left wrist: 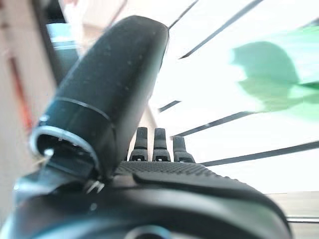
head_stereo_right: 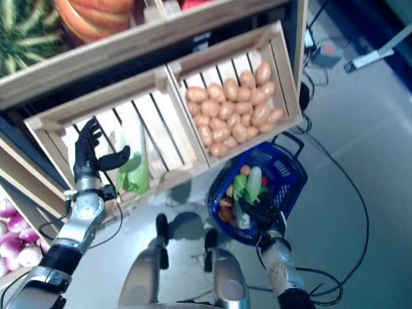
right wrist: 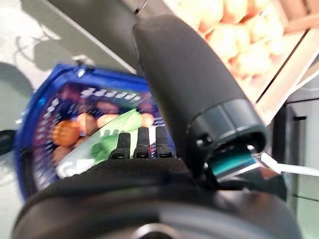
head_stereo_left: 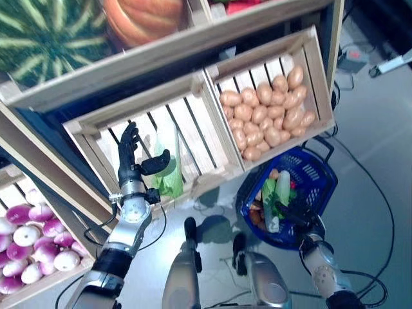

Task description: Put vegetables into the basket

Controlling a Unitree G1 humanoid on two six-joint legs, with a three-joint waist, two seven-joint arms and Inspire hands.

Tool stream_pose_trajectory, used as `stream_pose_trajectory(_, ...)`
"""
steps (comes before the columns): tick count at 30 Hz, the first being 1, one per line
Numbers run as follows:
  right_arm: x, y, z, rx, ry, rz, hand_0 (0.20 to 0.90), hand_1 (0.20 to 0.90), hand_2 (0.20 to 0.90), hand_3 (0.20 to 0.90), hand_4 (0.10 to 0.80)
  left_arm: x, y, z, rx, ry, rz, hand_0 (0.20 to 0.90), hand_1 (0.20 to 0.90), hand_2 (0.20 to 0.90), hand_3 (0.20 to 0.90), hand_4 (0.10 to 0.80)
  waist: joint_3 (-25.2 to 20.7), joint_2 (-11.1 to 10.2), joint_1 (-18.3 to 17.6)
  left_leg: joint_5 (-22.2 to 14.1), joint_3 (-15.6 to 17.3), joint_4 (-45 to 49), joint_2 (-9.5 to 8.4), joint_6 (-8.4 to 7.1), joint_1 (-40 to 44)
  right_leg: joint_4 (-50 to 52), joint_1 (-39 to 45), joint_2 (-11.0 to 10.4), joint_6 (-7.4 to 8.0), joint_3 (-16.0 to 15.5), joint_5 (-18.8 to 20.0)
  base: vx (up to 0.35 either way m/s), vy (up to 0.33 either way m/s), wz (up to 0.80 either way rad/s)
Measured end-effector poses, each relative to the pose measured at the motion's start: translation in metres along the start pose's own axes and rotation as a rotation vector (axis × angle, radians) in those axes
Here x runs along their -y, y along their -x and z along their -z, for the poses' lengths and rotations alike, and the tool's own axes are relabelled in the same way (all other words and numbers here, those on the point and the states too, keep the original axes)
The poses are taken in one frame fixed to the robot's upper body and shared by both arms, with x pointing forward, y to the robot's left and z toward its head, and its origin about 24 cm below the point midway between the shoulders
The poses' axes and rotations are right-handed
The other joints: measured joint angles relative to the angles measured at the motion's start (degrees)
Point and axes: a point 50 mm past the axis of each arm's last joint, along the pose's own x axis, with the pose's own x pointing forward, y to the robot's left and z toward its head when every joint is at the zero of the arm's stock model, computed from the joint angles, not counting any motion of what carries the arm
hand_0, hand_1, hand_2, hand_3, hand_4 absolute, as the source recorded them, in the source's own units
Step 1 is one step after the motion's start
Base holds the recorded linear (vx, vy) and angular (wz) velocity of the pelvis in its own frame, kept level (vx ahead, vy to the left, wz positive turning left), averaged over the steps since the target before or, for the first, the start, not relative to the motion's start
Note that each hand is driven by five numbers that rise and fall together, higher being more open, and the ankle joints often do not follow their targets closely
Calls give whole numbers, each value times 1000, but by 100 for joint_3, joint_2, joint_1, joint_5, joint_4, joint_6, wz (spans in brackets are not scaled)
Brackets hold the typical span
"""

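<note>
A: Right hand status?
B: Low, at the near rim of the blue basket, fingers open. Basket sits on the floor, already holding leafy greens and some orange pieces.

A: Left hand?
B: Up in the slatted crate, fingers straight, thumb out to the side, holding nothing. Leafy green vegetable lies just beside the thumb; contact unclear.

A: Further back?
B: Next crate is full of potatoes. Purple-white turnips at lower left. Watermelon and pumpkin on the top shelf.
</note>
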Motion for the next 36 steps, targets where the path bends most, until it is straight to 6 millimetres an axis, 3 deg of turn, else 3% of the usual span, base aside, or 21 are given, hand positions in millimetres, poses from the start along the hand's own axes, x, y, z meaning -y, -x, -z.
stream_pose_trajectory(7, -5, -2, -1, -14, 51, -32, 900, 900, 900, 900, 800, 5, -13, 6, -67, -26, -50, 900, 900, 900, 900, 800, 289, -141, -183, -188, 14, 857, 140, -52, -706, 1079, -829, -26, -213, 106, -299, -74, 6, -6)
stream_pose_trajectory(12, -13, -3, 0, -33, 98, -73, 900, 900, 900, 900, 800, 17, -29, -7, -67, -8, -100, 900, 900, 900, 900, 800, 374, -166, -304, -286, -115, 1372, 195, -140, -1126, 1605, -1268, -2, -339, 116, -416, -89, 26, -4)
stream_pose_trajectory(25, -30, -3, 10, -93, 117, -135, 900, 900, 900, 900, 800, 15, -52, -29, -136, 111, -370, 900, 900, 900, 900, 800, 395, -204, -514, -403, -45, 1717, 144, -49, -1637, 1878, -1832, -18, -259, 335, -412, -46, 34, -5)
stream_pose_trajectory(36, -34, -5, 8, -87, 118, -136, 900, 900, 900, 900, 800, 25, -48, -34, -164, 151, -496, 900, 900, 900, 900, 800, 398, -238, -580, -437, -86, 1724, 155, -94, -1717, 1809, -1875, 5, -273, 286, -383, 1, -16, 0)
